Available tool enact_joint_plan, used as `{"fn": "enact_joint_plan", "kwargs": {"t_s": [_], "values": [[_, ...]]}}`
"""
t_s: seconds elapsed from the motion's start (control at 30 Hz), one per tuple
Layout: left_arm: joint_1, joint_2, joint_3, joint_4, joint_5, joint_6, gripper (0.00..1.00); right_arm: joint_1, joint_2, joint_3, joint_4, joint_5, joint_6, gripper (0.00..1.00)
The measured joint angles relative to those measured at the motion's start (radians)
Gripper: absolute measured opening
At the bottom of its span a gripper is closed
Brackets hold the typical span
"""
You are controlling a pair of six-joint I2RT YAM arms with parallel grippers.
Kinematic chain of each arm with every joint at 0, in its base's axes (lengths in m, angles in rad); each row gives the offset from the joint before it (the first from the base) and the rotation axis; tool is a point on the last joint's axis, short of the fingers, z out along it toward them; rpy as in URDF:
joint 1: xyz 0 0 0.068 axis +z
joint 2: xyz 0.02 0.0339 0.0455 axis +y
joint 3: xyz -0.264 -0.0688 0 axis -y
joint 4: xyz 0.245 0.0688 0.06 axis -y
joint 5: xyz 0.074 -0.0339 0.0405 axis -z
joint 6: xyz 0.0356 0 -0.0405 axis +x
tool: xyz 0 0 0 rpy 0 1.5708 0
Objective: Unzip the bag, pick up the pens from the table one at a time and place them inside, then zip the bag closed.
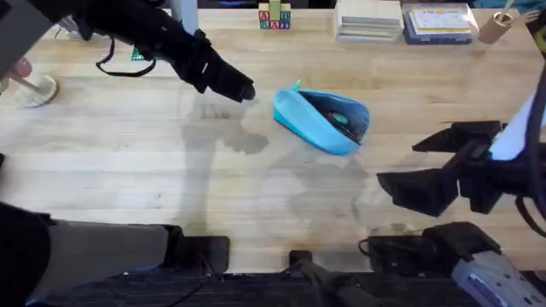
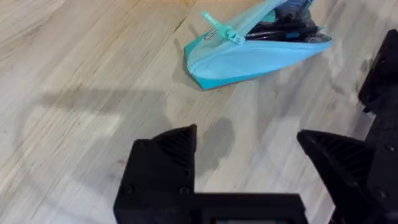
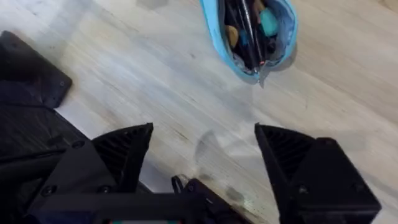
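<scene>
Both end effectors hang released and empty above the table (image 1: 128,188): the left end effector (image 1: 243,89) just left of the bag (image 1: 320,119), the right end effector (image 1: 435,166) nearer the table's front right. Lying unzipped mid-table, the light blue bag has black pens (image 3: 245,31) inside it.

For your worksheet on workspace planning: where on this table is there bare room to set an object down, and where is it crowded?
Bare wood on the table runs from the bag toward the near edge and the left side. It is crowded along the far edge, with the letter blocks, stacked books and box.
</scene>
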Motion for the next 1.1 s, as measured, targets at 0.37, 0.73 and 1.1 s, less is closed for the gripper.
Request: {"fn": "enact_joint_plan", "kwargs": {"t_s": [0.37, 0.73, 1.1], "values": [[0.0, 0.0, 0.0, 0.0, 0.004, 0.015, 0.995, 0.0, 0.0, 0.0, 0.2, 0.1, 0.189, 0.998], [0.0, 0.0, 0.0, 0.005, 0.007, 0.018, 0.995, 0.0, 0.197, 0.115, 0.199, 0.143, 0.258, 0.996], [0.0, 0.0, 0.0, 0.005, 0.014, 0.018, 0.995, 0.311, 0.677, 0.499, 0.187, 0.383, 0.366, 0.996]]}}
